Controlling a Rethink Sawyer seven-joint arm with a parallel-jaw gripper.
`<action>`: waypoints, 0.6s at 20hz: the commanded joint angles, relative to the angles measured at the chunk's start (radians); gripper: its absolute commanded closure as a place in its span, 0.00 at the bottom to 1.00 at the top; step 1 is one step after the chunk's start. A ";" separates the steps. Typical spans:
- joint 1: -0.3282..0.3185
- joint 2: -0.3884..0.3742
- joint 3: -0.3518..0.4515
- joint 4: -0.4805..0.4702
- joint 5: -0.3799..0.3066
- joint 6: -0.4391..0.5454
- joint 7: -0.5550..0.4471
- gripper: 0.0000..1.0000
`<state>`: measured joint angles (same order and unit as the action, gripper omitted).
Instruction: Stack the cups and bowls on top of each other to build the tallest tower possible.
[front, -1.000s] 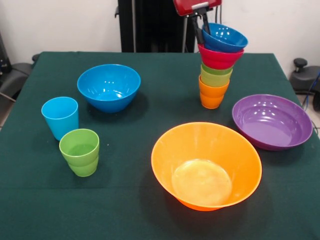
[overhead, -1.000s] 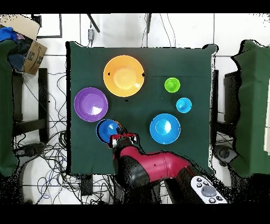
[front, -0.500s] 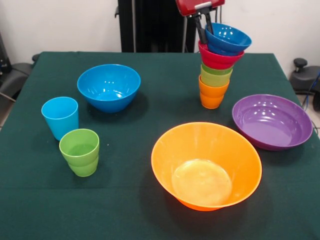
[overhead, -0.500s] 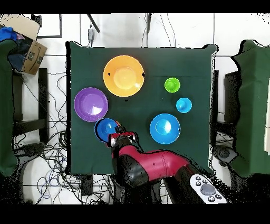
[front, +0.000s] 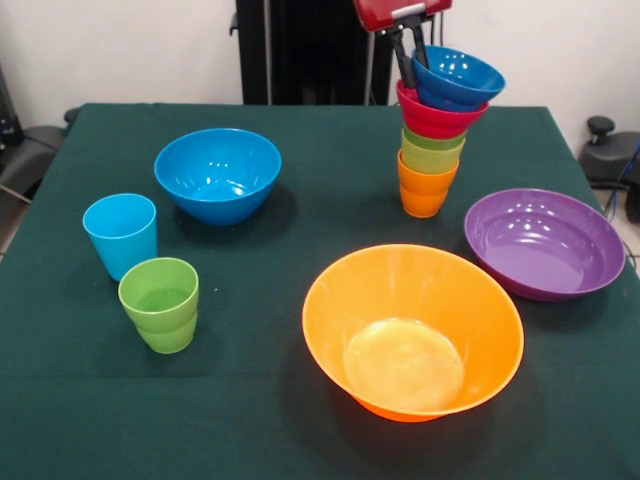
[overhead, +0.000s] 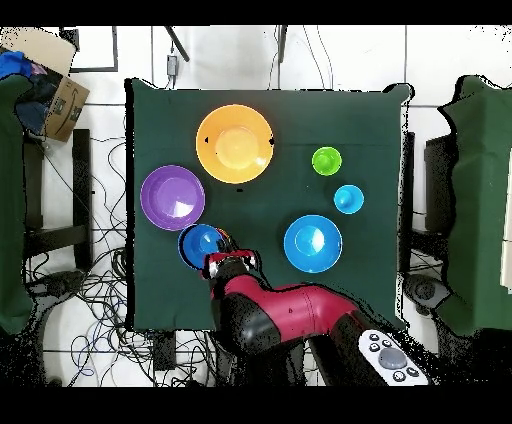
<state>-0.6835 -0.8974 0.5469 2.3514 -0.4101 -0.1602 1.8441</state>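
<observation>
Gripper (front: 412, 52): pinches the small blue bowl's (front: 458, 77) rim, to hold it steady.
Tower (front: 430, 150): right under it, for stacking.

No legible text, labels, brand marks, numbers or signs in either view. Cardboard box (overhead: 62, 98) at the overhead view's upper left carries a dark printed mark, too small to read. Control panel on the robot arm shows buttons only; any markings are unreadable.
</observation>
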 joint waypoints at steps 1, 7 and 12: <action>0.007 0.011 -0.016 -0.043 -0.049 0.041 0.075 1.00; -0.018 0.013 0.004 -0.037 -0.059 0.056 0.063 1.00; -0.035 0.015 0.018 -0.041 -0.063 0.069 0.053 1.00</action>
<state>-0.7059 -0.8979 0.5472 2.3512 -0.4112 -0.1602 1.8441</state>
